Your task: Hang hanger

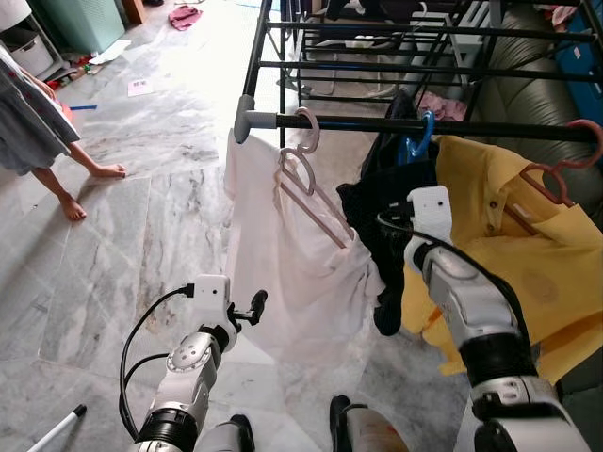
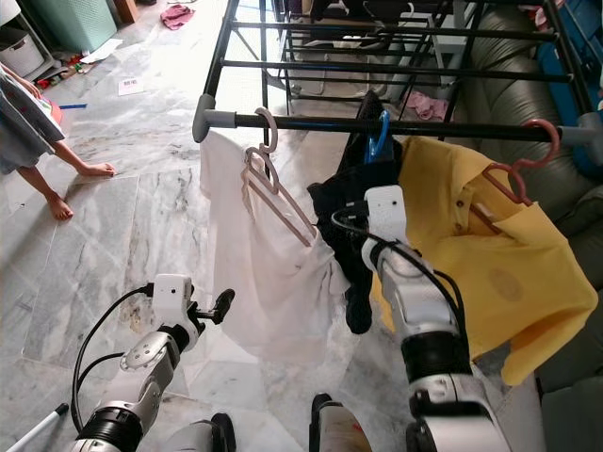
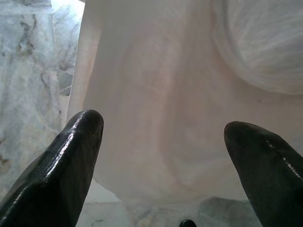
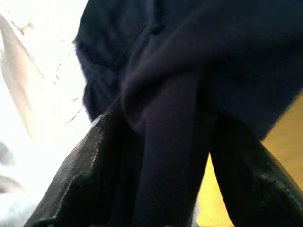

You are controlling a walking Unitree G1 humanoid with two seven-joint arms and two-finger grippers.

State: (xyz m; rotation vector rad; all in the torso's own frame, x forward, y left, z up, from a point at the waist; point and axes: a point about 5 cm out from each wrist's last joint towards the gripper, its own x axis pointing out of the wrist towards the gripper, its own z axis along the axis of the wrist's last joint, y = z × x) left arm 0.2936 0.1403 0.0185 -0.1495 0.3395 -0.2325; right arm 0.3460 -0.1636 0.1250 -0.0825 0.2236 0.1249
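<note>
Blue hanger (image 1: 419, 139) with its dark garment (image 1: 372, 202) hangs on the rail (image 1: 452, 126), above the right gripper (image 4: 163, 156). Right wrist view: its fingers are open around dark cloth. Left wrist view: left gripper (image 3: 163, 161) gapes empty before the white shirt (image 3: 189, 109). Likely settling.

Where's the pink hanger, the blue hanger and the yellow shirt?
pink hanger (image 1: 303, 179), left eye view, on its shoulder bar.
blue hanger (image 1: 421, 139), left eye view, on its hook.
yellow shirt (image 1: 490, 240), left eye view, on its front.
</note>
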